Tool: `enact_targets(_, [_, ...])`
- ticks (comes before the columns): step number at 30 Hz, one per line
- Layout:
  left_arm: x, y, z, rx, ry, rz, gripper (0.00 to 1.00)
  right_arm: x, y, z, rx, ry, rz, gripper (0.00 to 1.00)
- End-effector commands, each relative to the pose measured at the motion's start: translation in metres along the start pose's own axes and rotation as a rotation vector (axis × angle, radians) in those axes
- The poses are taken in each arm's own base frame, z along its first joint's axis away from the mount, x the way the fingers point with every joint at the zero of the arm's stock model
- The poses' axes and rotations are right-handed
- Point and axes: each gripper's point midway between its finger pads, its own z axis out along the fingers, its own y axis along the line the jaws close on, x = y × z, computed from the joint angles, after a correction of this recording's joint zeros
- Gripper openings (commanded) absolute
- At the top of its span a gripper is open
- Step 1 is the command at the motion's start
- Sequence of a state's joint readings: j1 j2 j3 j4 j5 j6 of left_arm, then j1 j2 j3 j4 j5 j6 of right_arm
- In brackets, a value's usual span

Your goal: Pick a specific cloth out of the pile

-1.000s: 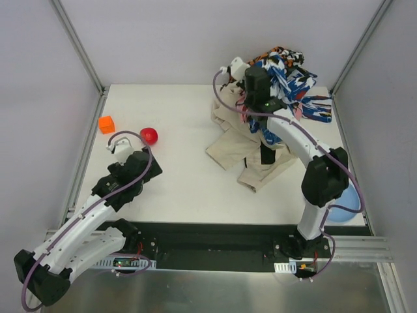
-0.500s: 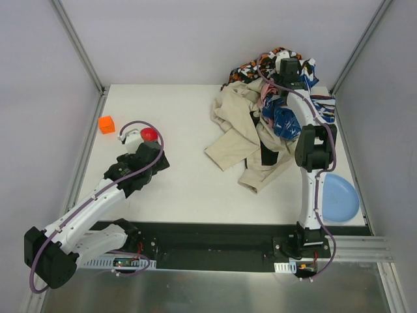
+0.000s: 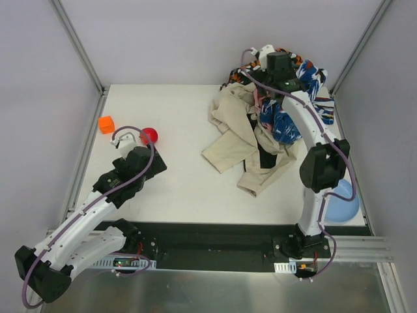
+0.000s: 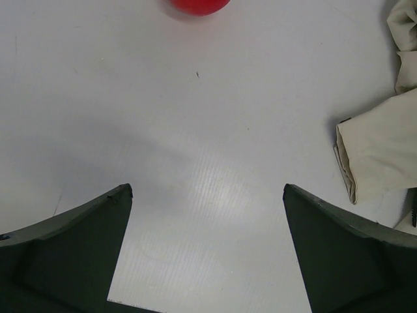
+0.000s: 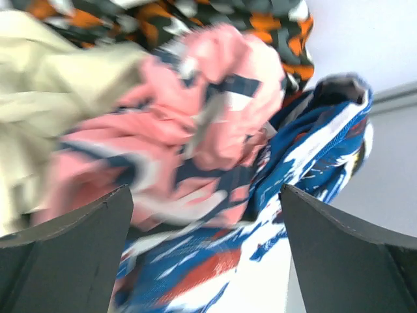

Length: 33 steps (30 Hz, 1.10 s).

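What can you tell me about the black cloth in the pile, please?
The black cloth shows only as a narrow, plain dark strip of soft-looking fabric on the near side of the pile, seen from above. Folds of the beige cloth flank it and seem to cover the rest; the blue-white-pink patterned cloth lies just beyond. Its shape and extent are hidden. The open right gripper faces the patterned cloth, not this strip.
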State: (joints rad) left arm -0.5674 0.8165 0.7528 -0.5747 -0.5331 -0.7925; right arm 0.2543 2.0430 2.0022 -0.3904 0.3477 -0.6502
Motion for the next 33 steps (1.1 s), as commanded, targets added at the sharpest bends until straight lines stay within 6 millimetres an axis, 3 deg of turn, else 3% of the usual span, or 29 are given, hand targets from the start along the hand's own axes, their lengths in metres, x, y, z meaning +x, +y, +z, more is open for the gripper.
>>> enact_targets(1, [0.001, 0.006, -0.002, 0.017, -0.015, -0.001, 0.99, -0.039, 0.035, -0.084, 0.007, -0.089, -0.138, 0.96])
enact_targets(4, [0.002, 0.008, -0.004, 0.027, -0.022, -0.006, 0.99, -0.03, 0.103, -0.096, -0.177, -0.084, -0.251, 0.96])
enact_targets(7, [0.002, 0.012, -0.006, 0.033, -0.034, 0.0, 0.99, 0.006, 0.175, -0.104, -0.431, -0.008, -0.449, 0.95])
enact_targets(9, [0.002, 0.014, -0.007, 0.035, -0.043, 0.002, 0.99, 0.036, 0.209, -0.108, -0.559, 0.058, -0.599, 0.96])
enact_targets(16, [0.001, 0.018, -0.008, 0.028, -0.059, -0.001, 0.99, 0.115, 0.266, -0.119, -0.91, 0.153, -0.87, 0.96])
enact_targets(18, [0.001, 0.018, -0.007, 0.025, -0.058, 0.0, 0.99, 0.125, 0.269, -0.104, -0.869, 0.157, -0.904, 0.96])
enact_targets(21, [0.002, 0.019, -0.006, 0.018, -0.055, 0.003, 0.99, 0.12, 0.248, -0.054, -0.581, 0.186, -0.922, 0.96])
enact_targets(24, [0.002, 0.019, -0.006, 0.016, -0.054, 0.003, 0.99, 0.114, 0.225, -0.009, -0.328, 0.199, -0.944, 0.96])
enact_targets(27, [0.001, 0.021, -0.004, 0.001, -0.064, -0.004, 0.99, 0.101, 0.189, 0.034, -0.019, 0.189, -0.962, 0.96])
enact_targets(29, [-0.001, 0.02, -0.005, 0.001, -0.067, -0.007, 0.99, 0.098, 0.164, 0.056, 0.13, 0.224, -0.947, 0.95])
enact_targets(33, [0.001, 0.021, -0.002, -0.012, -0.058, 0.001, 0.99, 0.102, 0.133, 0.081, 0.199, 0.271, -0.777, 0.96])
